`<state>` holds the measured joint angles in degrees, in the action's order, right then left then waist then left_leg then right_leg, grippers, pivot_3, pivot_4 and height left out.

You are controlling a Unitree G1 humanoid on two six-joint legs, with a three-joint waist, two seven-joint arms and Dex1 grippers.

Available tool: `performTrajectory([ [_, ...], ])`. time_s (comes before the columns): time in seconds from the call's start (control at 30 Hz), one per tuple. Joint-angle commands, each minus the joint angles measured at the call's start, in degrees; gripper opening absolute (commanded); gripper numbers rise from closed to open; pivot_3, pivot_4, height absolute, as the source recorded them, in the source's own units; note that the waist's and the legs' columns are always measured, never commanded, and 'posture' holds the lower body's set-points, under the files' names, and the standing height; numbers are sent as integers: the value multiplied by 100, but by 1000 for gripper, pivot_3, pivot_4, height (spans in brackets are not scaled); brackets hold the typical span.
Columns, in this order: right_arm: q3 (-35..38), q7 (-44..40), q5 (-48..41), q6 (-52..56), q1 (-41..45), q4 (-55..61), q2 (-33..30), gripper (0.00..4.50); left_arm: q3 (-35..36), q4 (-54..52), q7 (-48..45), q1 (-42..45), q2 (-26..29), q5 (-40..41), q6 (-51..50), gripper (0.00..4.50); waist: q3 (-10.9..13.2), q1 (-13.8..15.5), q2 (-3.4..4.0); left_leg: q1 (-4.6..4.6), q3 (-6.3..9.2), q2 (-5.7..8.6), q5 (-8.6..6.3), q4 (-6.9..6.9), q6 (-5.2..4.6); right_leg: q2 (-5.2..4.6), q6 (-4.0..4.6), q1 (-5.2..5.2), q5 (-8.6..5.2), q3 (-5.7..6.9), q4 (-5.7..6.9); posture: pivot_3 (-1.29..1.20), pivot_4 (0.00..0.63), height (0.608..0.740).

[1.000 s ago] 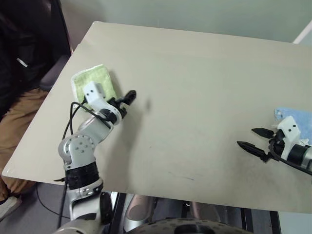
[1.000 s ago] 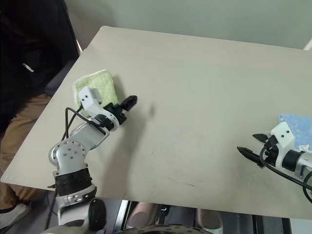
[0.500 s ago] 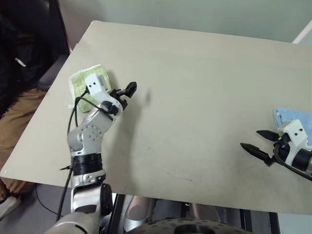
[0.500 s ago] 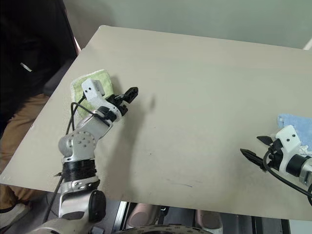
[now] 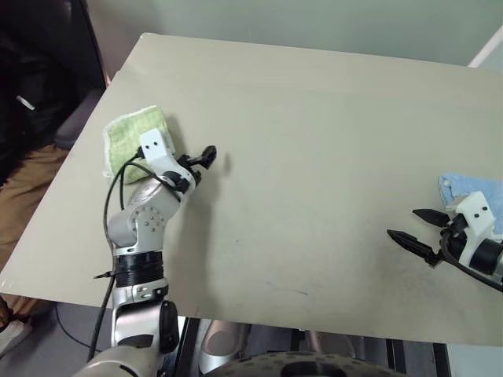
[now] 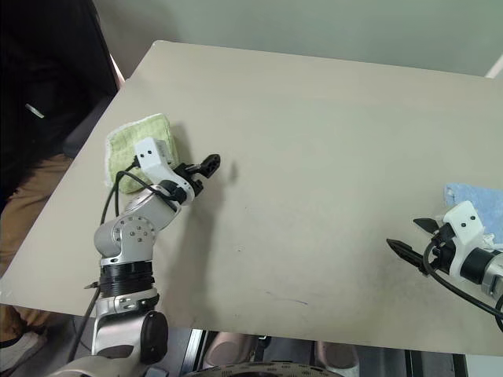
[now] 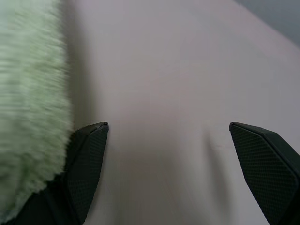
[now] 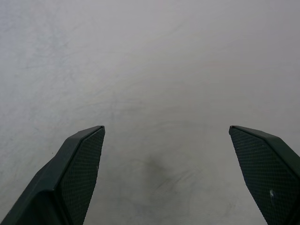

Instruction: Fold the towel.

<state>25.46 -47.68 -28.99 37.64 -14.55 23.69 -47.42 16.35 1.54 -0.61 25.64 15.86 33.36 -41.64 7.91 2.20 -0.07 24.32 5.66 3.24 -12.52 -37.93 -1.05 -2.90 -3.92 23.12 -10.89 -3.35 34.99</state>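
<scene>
Currently the left claw stands in the upper left of the head views with both black fingers spread wide and nothing between them. It hangs over bare worktop just to the right of the towel. In the left wrist view, one finger lies right against the towel's fuzzy green edge; whether it touches the cloth cannot be told.

The right claw sits at the lower right of the frame, likewise fully open and empty, pointing across bare worktop. A light blue towel lies just behind it at the right edge and is not part of the task.

The towel lies near the left edge of the worktop as a compact, thick green pad, apparently already doubled over. A person in dark clothing sits beyond that left edge.

Judged from this layout, the fold is either complete or at a release stage, as no claw holds cloth. If a further fold is required, the left claw must turn back toward the towel, seat one finger under a free edge, close on it, then carry that edge across. The pad's thickness calls for a firm pinch on all layers.
</scene>
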Motion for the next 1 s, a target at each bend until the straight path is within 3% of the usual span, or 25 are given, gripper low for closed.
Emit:
performTrajectory([
  [0.03,2,3,-22,0,159,38,-98,4500,-9,-382,41,-84,129,-316,211,4471,0,-1,0,0,0,0,0,-1,0,0,0,0,0,0,1,0,150,740],
  [0.27,-93,-73,60,-57,215,-62,-172,4500,163,-660,2,-277,127,-229,-72,4471,0,8,0,0,1,-1,-3,-3,3,-1,4,-1,3,0,2,0,150,740],
  [0.67,-223,-122,165,-237,365,-283,-196,4500,562,-598,-447,-626,820,-289,-150,4471,0,4,-1,-5,3,-13,-17,-3,27,12,18,0,5,0,6,0,150,740],
  [1.0,-357,-149,263,-360,416,-358,-222,4500,504,-713,-815,-906,701,-223,-184,4471,-2,4,-2,-7,3,-16,-24,-4,39,12,24,0,6,1,7,0,150,740],
])
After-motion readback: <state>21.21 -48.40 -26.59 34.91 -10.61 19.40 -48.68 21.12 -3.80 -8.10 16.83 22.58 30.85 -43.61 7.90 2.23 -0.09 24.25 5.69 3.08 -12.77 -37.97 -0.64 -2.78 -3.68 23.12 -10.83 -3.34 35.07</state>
